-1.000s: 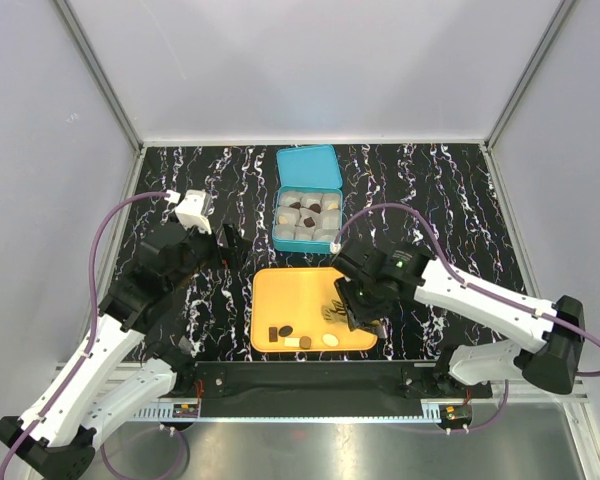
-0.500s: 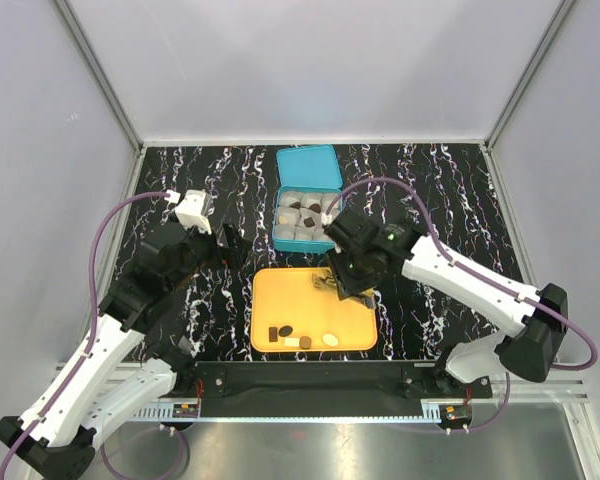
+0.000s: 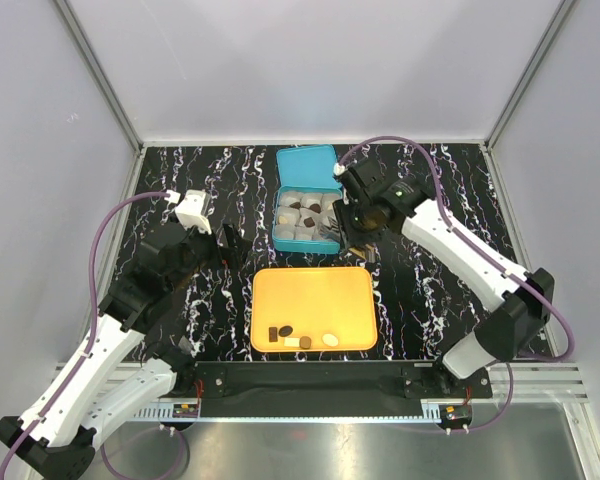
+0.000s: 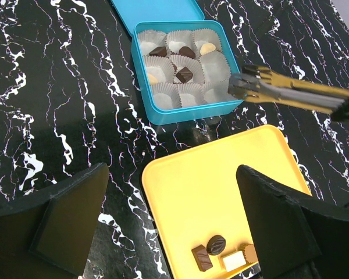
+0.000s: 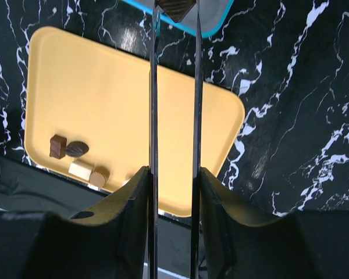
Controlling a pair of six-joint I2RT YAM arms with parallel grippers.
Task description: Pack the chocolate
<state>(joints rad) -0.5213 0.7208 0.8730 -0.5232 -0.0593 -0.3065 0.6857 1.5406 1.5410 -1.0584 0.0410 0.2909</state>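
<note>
dark chocolate (image 5: 175, 6) pinched in our right gripper (image 5: 175, 14) at the near right corner of the blue box (image 4: 141, 75).
we risk it missing the paper cup (image 4: 219, 88), tips being so near the box edge; left gripper (image 4: 171, 218) spread wide; other pieces (image 3: 298, 338) on the orange tray (image 3: 315, 285).

Bright, even overhead light, soft shadows.
</note>
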